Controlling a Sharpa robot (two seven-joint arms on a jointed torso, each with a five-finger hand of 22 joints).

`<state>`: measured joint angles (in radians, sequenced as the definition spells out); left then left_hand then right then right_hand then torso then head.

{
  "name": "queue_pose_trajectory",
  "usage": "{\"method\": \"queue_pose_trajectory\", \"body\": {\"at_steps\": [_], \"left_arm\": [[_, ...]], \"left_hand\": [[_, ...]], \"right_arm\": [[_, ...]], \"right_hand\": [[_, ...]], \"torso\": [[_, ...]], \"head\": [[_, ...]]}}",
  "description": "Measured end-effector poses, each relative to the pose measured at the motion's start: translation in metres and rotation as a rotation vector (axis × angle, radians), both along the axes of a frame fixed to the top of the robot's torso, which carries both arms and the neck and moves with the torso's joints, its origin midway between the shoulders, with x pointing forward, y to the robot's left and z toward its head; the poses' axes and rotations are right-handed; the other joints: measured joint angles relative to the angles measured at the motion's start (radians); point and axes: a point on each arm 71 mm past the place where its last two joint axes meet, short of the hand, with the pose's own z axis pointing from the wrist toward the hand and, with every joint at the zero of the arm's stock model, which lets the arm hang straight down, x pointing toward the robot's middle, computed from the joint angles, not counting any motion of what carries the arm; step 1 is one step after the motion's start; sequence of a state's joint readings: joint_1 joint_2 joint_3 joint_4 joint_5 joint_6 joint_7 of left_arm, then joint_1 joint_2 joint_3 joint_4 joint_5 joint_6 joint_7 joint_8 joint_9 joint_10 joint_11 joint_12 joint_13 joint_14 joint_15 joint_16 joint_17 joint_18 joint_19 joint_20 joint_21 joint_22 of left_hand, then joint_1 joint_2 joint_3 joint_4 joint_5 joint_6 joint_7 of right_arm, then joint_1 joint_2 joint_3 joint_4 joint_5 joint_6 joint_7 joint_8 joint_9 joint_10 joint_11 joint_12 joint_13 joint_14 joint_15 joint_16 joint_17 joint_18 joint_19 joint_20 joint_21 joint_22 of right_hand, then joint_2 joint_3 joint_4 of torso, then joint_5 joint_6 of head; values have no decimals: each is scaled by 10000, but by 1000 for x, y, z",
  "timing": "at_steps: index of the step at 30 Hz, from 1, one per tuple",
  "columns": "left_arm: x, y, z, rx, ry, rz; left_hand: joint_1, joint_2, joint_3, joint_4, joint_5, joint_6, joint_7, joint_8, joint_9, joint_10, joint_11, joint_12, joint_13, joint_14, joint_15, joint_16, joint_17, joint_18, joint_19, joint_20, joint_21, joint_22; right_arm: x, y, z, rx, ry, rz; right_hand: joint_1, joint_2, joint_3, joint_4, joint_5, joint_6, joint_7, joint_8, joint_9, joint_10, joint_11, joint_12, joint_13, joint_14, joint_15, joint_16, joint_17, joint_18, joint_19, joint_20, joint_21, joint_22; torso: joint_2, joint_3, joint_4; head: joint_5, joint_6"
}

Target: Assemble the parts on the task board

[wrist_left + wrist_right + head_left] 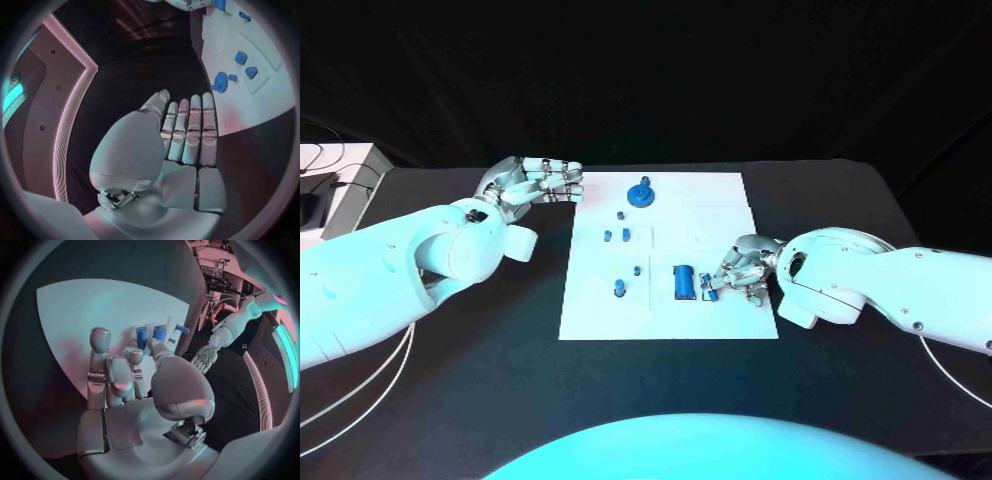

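Head view sets the white task board point(668, 300) at mid-frame on the black desk point(473, 380), with the small blue parts point(626, 236) scattered down its left half, a round blue knobbed piece point(640, 194) near its upper edge and a larger blue cylinder point(682, 282) low at centre. Right hand point(741, 268) reaches in from the right edge over the board's lower right, fingers curled beside the cylinder; whether it grips anything I cannot tell. Left hand point(537, 182) hovers off the board's upper left corner, fingers straight and together, holding nothing, and a white box point(336, 165) with cables sits at the far left edge.
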<state>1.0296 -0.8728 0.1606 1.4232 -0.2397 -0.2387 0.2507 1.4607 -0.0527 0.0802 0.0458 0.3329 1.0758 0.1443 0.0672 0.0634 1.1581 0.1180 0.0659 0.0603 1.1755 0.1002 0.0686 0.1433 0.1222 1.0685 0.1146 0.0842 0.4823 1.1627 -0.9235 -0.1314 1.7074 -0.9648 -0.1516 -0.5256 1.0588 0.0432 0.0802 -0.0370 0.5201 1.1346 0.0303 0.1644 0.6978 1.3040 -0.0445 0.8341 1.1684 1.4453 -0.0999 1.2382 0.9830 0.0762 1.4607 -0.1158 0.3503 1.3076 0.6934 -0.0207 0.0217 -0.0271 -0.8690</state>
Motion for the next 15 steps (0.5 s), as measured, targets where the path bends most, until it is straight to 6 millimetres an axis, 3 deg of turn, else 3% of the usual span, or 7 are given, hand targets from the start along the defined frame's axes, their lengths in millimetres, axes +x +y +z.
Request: {"method": "queue_pose_trajectory", "body": {"at_steps": [5,9,15], "left_arm": [[0,0,0,1,1,2],[0,0,0,1,1,3],[0,0,0,2,3,4]], "left_hand": [[0,0,0,0,0,0,0,0,0,0,0,0,0,0,0,0,0,0,0,0,0,0],[0,0,0,0,0,0,0,0,0,0,0,0,0,0,0,0,-1,1,0,0,0,0],[0,0,0,0,0,0,0,0,0,0,0,0,0,0,0,0,-2,1,0,0,0,1]], "right_arm": [[1,0,0,11,-45,-66],[1,0,0,37,-99,-114],[1,0,0,81,-182,-186]], "right_hand": [[1,-1,-72,71,-58,69,-3,1,-16,-21,-22,0,0,0,0,0,0,0,0,0,0,-1],[-93,-11,-196,194,-300,199,-125,0,-24,-42,-44,1,-1,0,0,0,1,0,0,0,0,-1],[-318,-27,-541,540,-1129,303,-193,22,-17,-82,-85,1,-1,0,0,0,12,-1,0,0,0,-2]], "torso": [[2,1,0],[3,3,-3],[7,3,-4]], "head": [[-12,17],[-15,21],[-17,12]]}}
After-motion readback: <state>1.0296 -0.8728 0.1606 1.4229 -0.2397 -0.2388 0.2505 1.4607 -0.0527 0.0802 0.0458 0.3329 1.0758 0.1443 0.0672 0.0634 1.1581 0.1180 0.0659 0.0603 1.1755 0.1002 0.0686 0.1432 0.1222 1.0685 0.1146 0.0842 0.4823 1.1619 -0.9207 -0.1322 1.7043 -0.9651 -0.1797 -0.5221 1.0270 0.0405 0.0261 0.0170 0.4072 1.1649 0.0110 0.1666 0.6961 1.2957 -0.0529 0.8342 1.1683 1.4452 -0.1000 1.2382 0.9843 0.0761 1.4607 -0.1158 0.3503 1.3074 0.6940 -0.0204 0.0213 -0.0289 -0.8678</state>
